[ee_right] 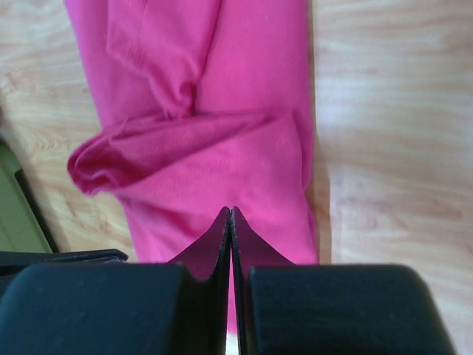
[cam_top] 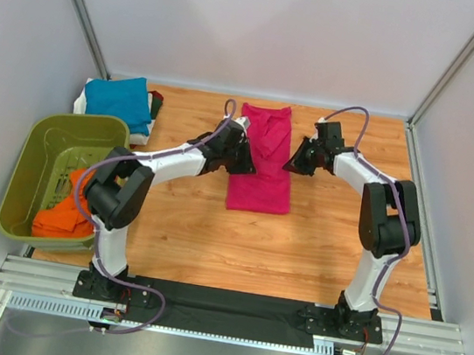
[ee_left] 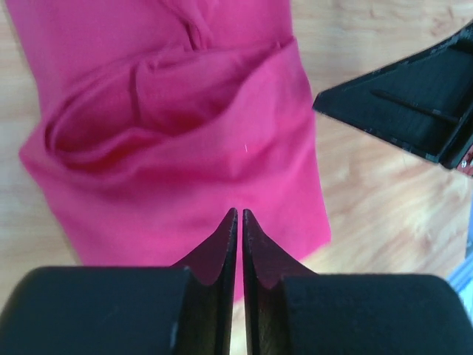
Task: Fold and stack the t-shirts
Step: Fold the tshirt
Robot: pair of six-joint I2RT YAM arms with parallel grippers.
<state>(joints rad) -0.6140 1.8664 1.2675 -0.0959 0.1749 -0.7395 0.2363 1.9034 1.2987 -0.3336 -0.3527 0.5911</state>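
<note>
Wooden table (cam_top: 212, 227) carries a magenta-pink t-shirt (cam_top: 260, 168) between pale walls (cam_top: 266, 32).

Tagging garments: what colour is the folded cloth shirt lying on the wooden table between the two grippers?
Plain magenta-pink t-shirt; clearest in the top external view.

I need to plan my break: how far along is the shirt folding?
Done: a teal shirt lies folded on a white one at the back left corner. Under way: the pink shirt, narrowed to a strip mid-table, with the left fingers and right fingers closed above it. Left: orange shirts in the basket.
</note>
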